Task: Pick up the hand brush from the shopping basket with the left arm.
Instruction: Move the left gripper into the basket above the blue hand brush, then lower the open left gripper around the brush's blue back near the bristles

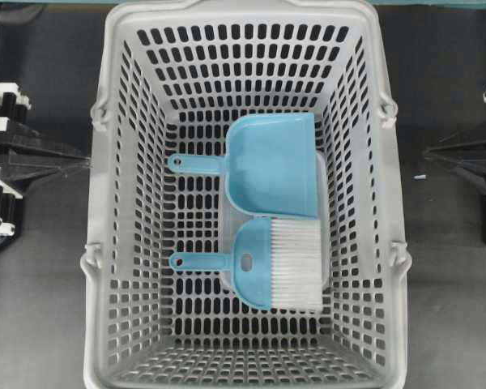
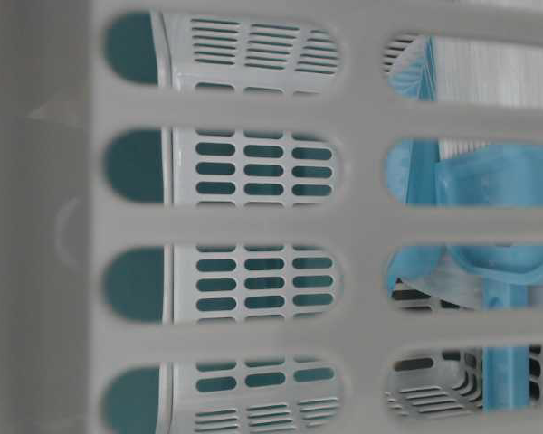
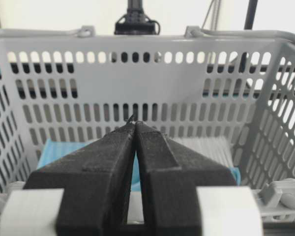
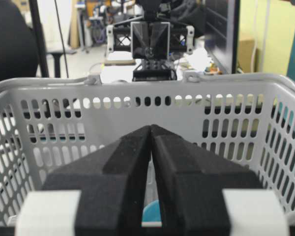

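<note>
The light-grey slotted shopping basket (image 1: pixel 117 97) fills the middle of the overhead view. On its floor lies the light-blue hand brush (image 1: pixel 259 263), handle pointing left and white bristles to the right. Its bristles also show in the left wrist view (image 3: pixel 206 147). My left gripper (image 1: pixel 83 162) is shut and empty outside the basket's left wall, tips together (image 3: pixel 135 123). My right gripper (image 1: pixel 429 154) is shut and empty outside the right wall, tips together (image 4: pixel 151 127). Both are well apart from the brush.
A light-blue dustpan (image 1: pixel 271 166) lies just behind the brush, touching its bristles, handle also to the left. A pale flat sheet (image 1: pixel 319 166) lies under both. The basket's tall walls (image 3: pixel 137 73) and rim handles (image 1: pixel 389 105) stand between the grippers and the brush.
</note>
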Tool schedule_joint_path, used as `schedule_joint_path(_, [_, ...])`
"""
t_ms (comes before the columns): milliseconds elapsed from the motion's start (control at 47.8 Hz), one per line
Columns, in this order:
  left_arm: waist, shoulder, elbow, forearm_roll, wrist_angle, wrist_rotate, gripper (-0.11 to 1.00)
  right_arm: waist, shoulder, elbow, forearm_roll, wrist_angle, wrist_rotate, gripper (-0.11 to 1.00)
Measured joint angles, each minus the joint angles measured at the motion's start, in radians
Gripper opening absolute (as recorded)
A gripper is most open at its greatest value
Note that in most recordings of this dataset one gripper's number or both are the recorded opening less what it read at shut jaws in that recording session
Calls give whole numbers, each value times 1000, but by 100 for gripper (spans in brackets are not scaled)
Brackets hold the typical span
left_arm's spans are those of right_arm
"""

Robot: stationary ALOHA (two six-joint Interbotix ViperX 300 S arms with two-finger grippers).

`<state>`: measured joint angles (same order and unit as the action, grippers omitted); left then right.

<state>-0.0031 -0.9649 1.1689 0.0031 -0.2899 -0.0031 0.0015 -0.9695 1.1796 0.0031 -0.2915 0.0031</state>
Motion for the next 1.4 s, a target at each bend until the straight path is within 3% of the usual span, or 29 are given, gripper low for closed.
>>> schedule_joint_path(84, [2,6,-15,12,28,-9,0,-5,2,0,2,2,0,0])
schedule_joint_path(147, [3,29,-71,32,103,-28,0,-15,3,0,8,9,3,0])
schedule_joint_path(419, [-34,153,-298,38,407,-32,0,-29,5,-40,12,141,6,0])
schedule_joint_path(628, [-95,298,-517,40,693,-37,0,-31,6,-87,14,310,8,0])
schedule_joint_path(817, [-124,434,-692,40,940,-49,0,-31,6,-98,14,353,8,2])
schedule_joint_path(942, [-135,529,-773,40,1051,-83,0,-31,6,-98,14,353,8,25])
schedule_joint_path(1110, [-137,621,-828,38,1127,-107,1,-17,6,-100,14,354,31,73])
schedule_joint_path(1194, [-137,652,-838,38,1135,-121,12,-15,5,-98,14,353,46,80])
schedule_joint_path(1403, [-141,724,-868,38,1144,-179,73,-15,5,-98,14,353,64,77])
